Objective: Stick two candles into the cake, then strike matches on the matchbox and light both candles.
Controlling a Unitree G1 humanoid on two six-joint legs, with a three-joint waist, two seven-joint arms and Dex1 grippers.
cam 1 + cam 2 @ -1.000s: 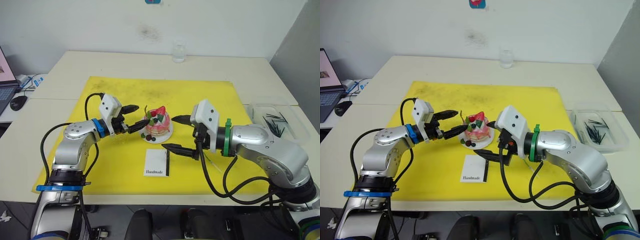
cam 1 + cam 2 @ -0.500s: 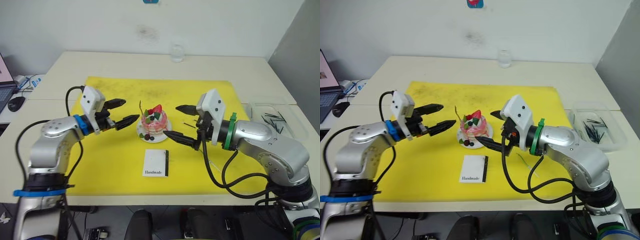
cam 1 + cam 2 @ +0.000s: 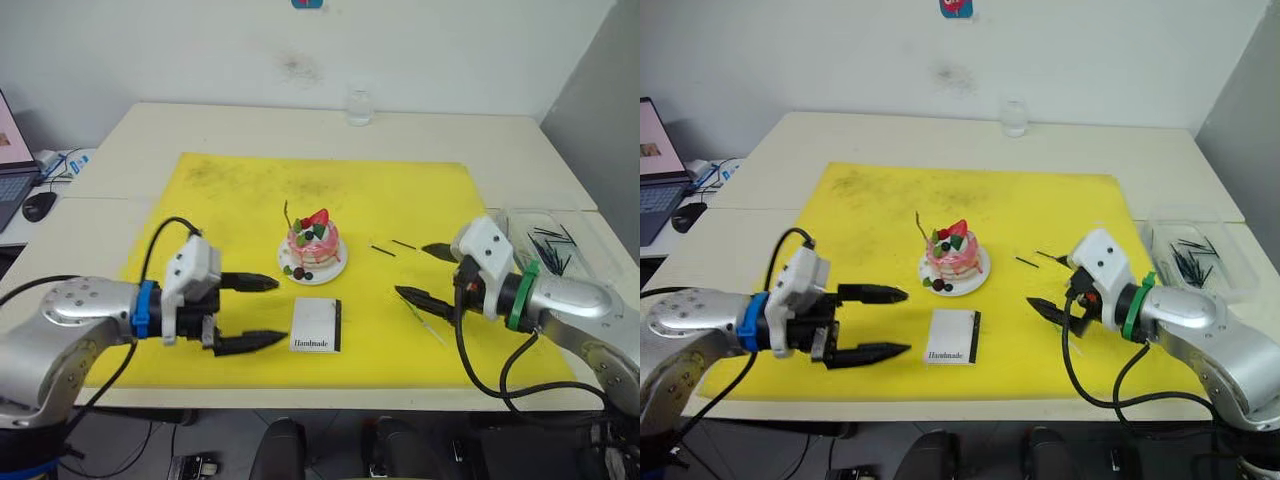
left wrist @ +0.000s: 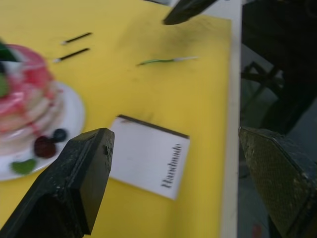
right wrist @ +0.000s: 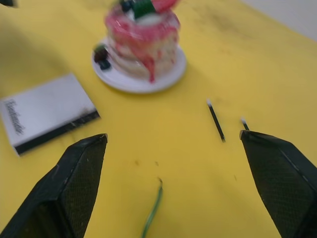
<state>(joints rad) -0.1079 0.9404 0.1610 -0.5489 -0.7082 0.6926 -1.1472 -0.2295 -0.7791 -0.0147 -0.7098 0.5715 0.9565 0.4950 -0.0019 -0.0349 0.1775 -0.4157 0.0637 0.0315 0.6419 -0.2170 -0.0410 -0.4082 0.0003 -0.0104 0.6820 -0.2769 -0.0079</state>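
Setting: pale tabletop (image 3: 250,125) against a white wall, carrying a yellow mat (image 3: 330,195).

Cake (image 3: 313,243): on its white plate, centre of the mat; one thin curved taper, the pinkish candle (image 3: 286,217), stands in it on the robot's-left side.

Matchbox (image 3: 315,326): flat on the mat just nearer the robot than the cake, "Handmade" face up, black strip on the side towards the right arm.

Matches (image 3: 392,247): two short dark sticks on the mat to the right of the cake.

Greenish candle (image 3: 420,316): lying on the mat, right of the matchbox.

Left pincer (image 3: 257,312): fingers spread wide, empty, left of the matchbox.

Right pincer (image 3: 424,272): fingers spread wide, empty, right of the cake, beyond the greenish candle.

Clear tray (image 3: 590,262): far right of the cake, holding more dark sticks.

Glass (image 3: 358,106): at the far tabletop edge.
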